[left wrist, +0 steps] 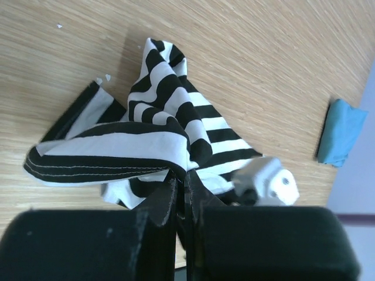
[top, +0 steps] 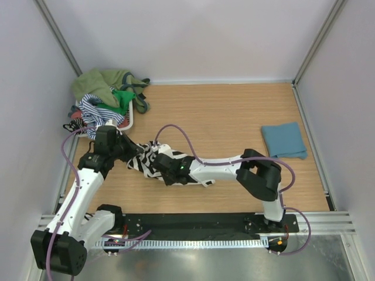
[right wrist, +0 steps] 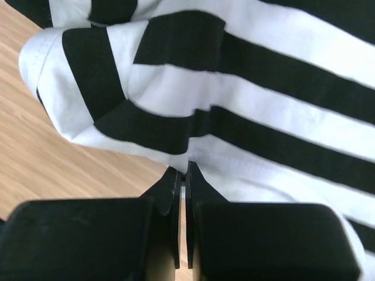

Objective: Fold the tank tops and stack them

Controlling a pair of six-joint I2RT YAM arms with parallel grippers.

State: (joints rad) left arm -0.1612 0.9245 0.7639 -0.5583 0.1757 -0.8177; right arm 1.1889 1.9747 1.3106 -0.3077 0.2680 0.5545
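Striped top (top: pixel 146 163) lies bunched and twisted on the table (top: pixel 222 111), left of centre, between the two arms. Not yet flat; no fold made.

Left gripper (left wrist: pixel 180 182): jaws pressed together, with a pinch of striped cloth caught at the tips. Right gripper (right wrist: pixel 186 171): jaws also shut. The cloth's edge sits right at the tips and appears to be nipped, though how deep the hold goes cannot be told. In the overhead view the two grippers sit close together on the same bundle.

Teal top (top: pixel 284 140) lies folded at the right side of the table, well apart. The heap of other tops (top: pixel 108 93) is at the far left corner.

Judged step: spreading the striped top before the first fold.

Notes for doing it well:
- Lift slightly, then draw the grippers apart, so the cloth untwists rather than drags.
- Each gripper should hold one layer at a hem or strap; a multi-layer pinch would keep the twist in.
- Lay it flat in the bare area at centre, away from the teal top.
- Risk: the shallow right hold slips under tension.
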